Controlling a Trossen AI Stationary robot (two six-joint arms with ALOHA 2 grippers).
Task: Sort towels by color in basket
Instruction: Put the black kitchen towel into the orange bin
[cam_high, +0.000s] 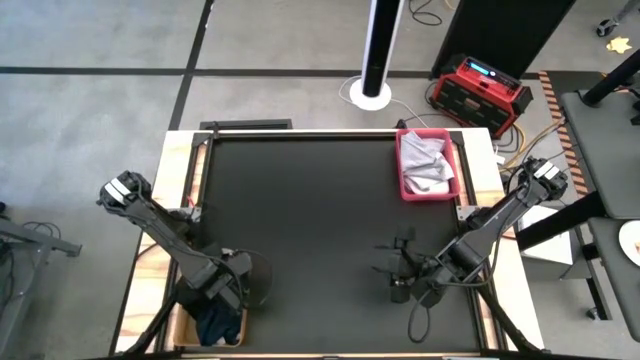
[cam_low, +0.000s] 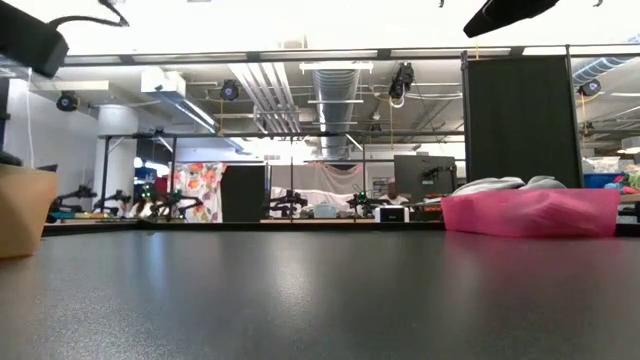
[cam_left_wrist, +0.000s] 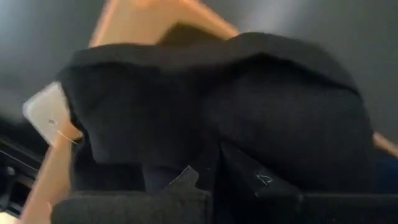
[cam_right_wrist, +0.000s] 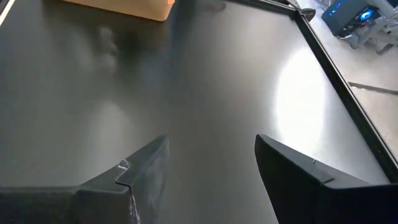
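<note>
dark soft cloth towel (cam_left_wrist: 205, 118) pinched in closed left hand (cam_high: 222, 300) over near-left tan wooden basket (cam_high: 180, 325); next: release. right hand (cam_right_wrist: 211, 168) open, empty.

Overhead looks down; low level across table (cam_low: 300, 300); wrists close.

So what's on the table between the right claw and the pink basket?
Nothing: the high view shows only bare black mat between the open right claw and the pink basket holding light towels.

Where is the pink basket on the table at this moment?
In the high view the pink basket sits at the table's far right corner, holding light grey towels, ahead of the open right claw.
</note>
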